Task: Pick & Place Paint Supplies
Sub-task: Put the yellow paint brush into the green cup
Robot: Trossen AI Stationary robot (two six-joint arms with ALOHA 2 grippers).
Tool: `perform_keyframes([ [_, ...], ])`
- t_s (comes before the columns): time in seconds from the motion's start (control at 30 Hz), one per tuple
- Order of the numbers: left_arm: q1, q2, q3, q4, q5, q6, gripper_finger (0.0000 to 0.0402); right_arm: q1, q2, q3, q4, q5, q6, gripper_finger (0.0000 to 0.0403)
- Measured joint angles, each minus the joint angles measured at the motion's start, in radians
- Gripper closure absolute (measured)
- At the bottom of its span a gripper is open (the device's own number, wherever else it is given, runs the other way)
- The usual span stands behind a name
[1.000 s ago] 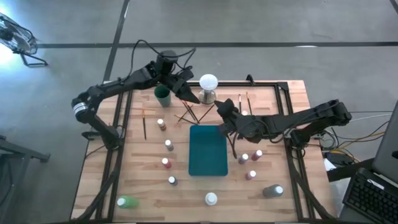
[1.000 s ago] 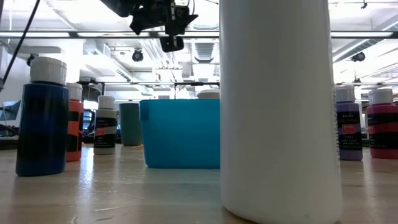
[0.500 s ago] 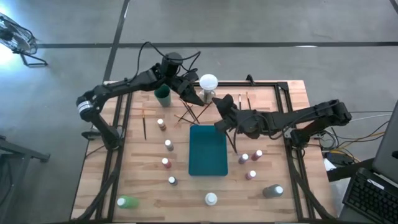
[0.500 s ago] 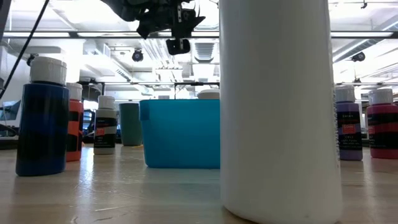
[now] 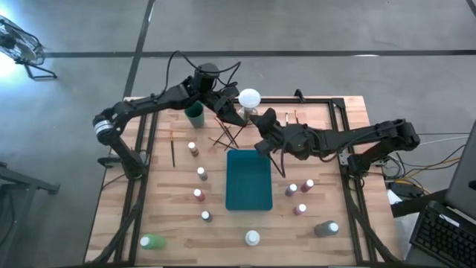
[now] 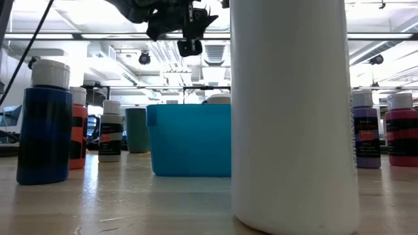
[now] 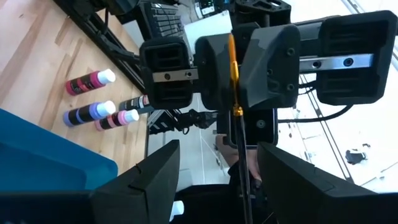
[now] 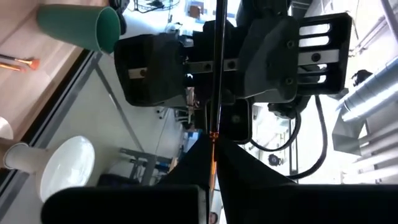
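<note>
Above the table's far middle my right gripper (image 5: 262, 132) is shut on a thin paint brush (image 7: 240, 155), which has a dark shaft and an orange stretch. My left gripper (image 5: 227, 112) faces it from the far left, open. Its fingers (image 7: 149, 180) stand apart on either side of the brush's dark shaft without touching it. More brushes lie flat on the wood (image 5: 223, 138), (image 5: 173, 152), (image 5: 291, 119). Small white-capped bottles (image 5: 201, 173), (image 5: 300, 209) stand upright on both sides of the tray. My right gripper pinches the brush's orange stretch (image 7: 232, 74) between its two fingers. The fingers are about level and point toward the table's far left, lying across the brush. The brush is lifted clear of the table, and one end (image 5: 280, 165) sticks out toward the near left.
A flat teal tray (image 5: 248, 179) lies in the table's middle. A green cup (image 5: 194, 114) and a white ball on a metal base (image 5: 249, 100) stand at the far edge, close to the grippers. A green bottle (image 5: 152, 241), a white one (image 5: 253, 238) and a grey one (image 5: 327, 228) stand along the near edge.
My right gripper has carried the brush a little toward the table's far left, closer to my left gripper, and has rolled somewhat. It stays shut on the brush, which remains clear of the table.
</note>
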Motion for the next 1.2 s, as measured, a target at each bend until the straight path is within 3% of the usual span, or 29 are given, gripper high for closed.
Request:
perform_keyframes([
  [0.43, -0.036, 0.000, -0.001, -0.001, -0.038, -0.035, 0.0195, -0.018, 0.059, -0.001, 0.004, 0.040, -0.001, 0.0394],
  [0.63, -0.036, 0.000, -0.001, -0.003, -0.038, -0.015, 0.0258, -0.017, 0.034, 0.000, 0.006, 0.044, 0.002, 0.0394],
  [0.93, -0.035, 0.002, -0.003, -0.015, -0.049, 0.016, 0.0385, -0.006, 0.040, 0.000, 0.004, 0.037, -0.002, 0.0394],
  [1.2, -0.036, 0.002, -0.005, -0.016, -0.049, 0.024, 0.0390, 0.002, 0.040, -0.002, 0.001, 0.039, -0.002, 0.0394],
])
